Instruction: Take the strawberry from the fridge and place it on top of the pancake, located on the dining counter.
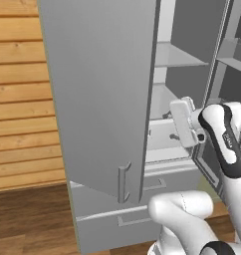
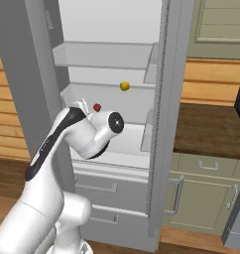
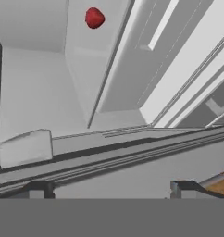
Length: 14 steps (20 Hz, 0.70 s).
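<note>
Small yellow round fruit (image 2: 124, 86) on a shelf, green cabinets (image 2: 201, 193) with bar handles, wood-plank wall (image 1: 20, 94)

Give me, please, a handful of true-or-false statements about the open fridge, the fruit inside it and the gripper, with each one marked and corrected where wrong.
1. The fridge stands with its doors open. True.
2. The strawberry is pinched between the gripper's fingers. False: the gripper is open and holds nothing; in the hand view the strawberry lies well ahead of the fingertips.
3. A small yellow round fruit sits on a shelf above the strawberry's shelf. True.
4. The strawberry lies in a bottom drawer. False: it rests on a shelf above the two closed drawers.
5. The arm reaches towards the fridge interior. True.
</note>
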### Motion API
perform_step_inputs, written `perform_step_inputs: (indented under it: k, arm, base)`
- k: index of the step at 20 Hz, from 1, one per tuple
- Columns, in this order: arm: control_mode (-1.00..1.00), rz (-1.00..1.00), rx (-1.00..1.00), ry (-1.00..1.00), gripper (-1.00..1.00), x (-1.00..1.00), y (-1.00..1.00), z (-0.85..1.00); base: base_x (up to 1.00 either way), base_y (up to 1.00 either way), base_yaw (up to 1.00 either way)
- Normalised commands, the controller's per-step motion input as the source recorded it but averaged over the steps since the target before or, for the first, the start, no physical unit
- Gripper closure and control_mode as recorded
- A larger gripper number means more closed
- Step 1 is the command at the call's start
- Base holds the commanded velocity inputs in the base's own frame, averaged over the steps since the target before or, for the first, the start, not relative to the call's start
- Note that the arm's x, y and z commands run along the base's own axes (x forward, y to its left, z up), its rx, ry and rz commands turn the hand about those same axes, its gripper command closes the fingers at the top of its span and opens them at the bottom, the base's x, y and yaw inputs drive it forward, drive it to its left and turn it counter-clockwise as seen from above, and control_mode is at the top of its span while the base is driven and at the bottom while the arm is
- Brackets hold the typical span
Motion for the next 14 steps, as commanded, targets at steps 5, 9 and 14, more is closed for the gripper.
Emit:
perform_step_inputs:
  k: [5, 9, 14]
  arm:
    - [-1.0, 0.0, 0.08, 0.0, -1.0, 0.6, 0.14, -0.09]
    - [-1.0, 0.0, 0.08, 0.0, -1.0, 0.5, 0.34, -0.17]
    - [-1.0, 0.0, 0.09, 0.0, -1.0, 0.3, 0.34, -0.1]
  base:
    - [0.0, 0.0, 0.0]
    - [0.0, 0.0, 0.0]
    - [0.0, 0.0, 0.0]
